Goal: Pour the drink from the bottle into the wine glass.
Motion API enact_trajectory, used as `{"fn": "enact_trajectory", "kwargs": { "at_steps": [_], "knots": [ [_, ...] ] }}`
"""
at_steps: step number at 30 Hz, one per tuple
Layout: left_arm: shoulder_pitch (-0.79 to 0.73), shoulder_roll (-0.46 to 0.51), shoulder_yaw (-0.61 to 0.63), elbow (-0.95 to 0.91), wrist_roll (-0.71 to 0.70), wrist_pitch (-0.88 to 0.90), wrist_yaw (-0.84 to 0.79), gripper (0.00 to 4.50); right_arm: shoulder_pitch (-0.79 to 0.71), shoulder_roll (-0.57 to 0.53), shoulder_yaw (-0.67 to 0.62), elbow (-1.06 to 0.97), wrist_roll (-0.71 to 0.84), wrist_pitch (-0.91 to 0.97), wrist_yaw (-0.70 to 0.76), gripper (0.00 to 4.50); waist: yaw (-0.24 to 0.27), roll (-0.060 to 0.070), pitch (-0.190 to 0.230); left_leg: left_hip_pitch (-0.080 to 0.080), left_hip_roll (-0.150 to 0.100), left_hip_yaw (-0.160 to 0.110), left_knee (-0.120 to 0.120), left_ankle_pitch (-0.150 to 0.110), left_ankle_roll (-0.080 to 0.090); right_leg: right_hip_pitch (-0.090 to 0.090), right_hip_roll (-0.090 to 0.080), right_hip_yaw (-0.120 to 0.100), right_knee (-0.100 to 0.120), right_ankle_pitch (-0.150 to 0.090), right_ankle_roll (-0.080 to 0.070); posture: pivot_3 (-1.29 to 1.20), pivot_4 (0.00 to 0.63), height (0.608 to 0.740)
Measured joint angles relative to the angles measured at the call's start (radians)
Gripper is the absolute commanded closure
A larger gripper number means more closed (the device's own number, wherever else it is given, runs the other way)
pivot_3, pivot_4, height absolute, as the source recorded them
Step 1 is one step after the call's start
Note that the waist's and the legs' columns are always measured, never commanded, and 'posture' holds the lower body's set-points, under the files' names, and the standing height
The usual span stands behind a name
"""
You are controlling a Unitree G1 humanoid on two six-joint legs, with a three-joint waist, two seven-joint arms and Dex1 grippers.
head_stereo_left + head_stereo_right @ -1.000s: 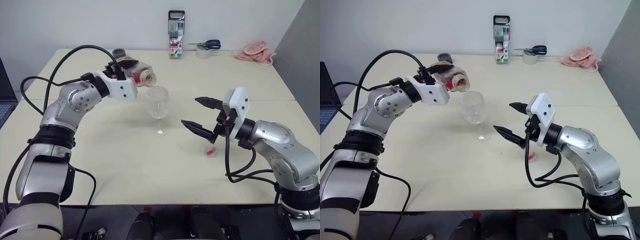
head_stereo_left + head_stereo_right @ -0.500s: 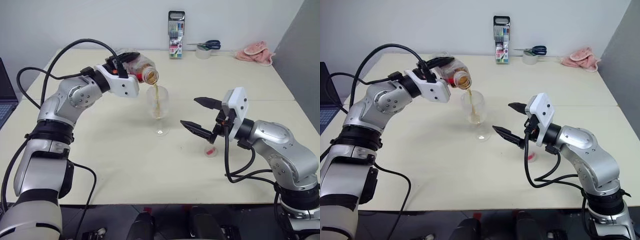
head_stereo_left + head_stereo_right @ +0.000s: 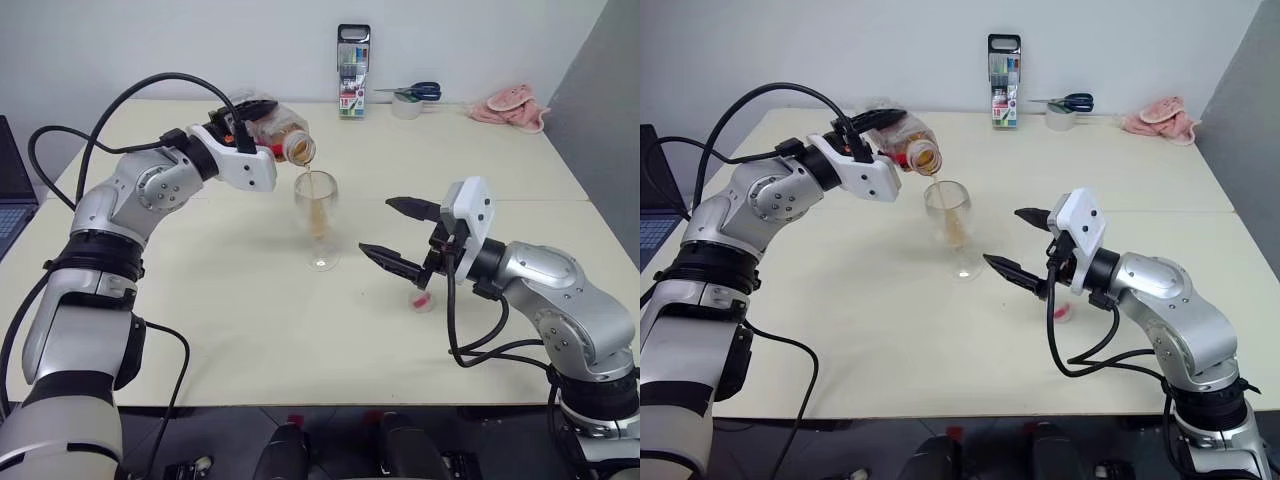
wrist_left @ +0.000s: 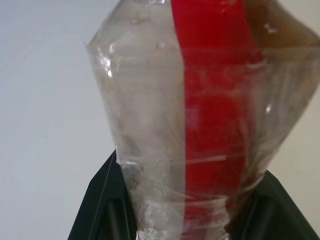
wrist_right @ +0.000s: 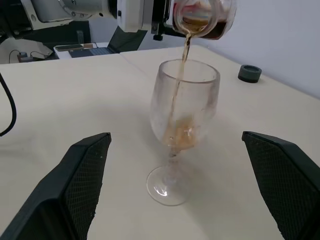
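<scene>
My left gripper (image 3: 252, 116) is shut on the bottle (image 3: 283, 134), which lies tipped with its open mouth just above the wine glass (image 3: 320, 215). A thin stream of the amber drink (image 5: 182, 134) runs from the mouth into the bowl and pools at its bottom. In the left wrist view the bottle (image 4: 200, 125) with its red label sits between my black fingers (image 4: 100, 200). My right gripper (image 3: 378, 225) stands open to the right of the glass, level with the bowl and pointing at it, holding nothing. A small red-and-white cap (image 3: 423, 301) lies on the table below that gripper.
At the back of the table stand a tall marker case (image 3: 352, 70), a tape roll with scissors on it (image 3: 410, 97) and a pink cloth (image 3: 510, 105). A small dark round thing (image 5: 249, 73) lies behind the glass. A laptop (image 3: 10, 190) sits at the left edge.
The bottle has been lifted a little and rolled further over. The drink started to flow, and liquid now gathers in the glass. My right gripper has stayed put.
</scene>
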Motion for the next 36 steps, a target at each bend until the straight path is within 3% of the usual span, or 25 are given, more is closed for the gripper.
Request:
{"fn": "enact_trajectory", "kwargs": {
  "at_steps": [36],
  "knots": [
    [-0.176, 0.02, -0.115, 0.219, 0.109, -0.078, 0.194, 2.74, 0.035, 0.066, 0.067, -0.078, 0.007, 0.028, -0.087, 0.0, 0.0, 0.0, 0.0, 0.0, 0.0, 0.0, 0.001, 0.0, 0.001, 0.0, 0.0, 0.0, 0.001, 0.0, 0.0, 0.0, 0.15, 0.74]
  ]
}}
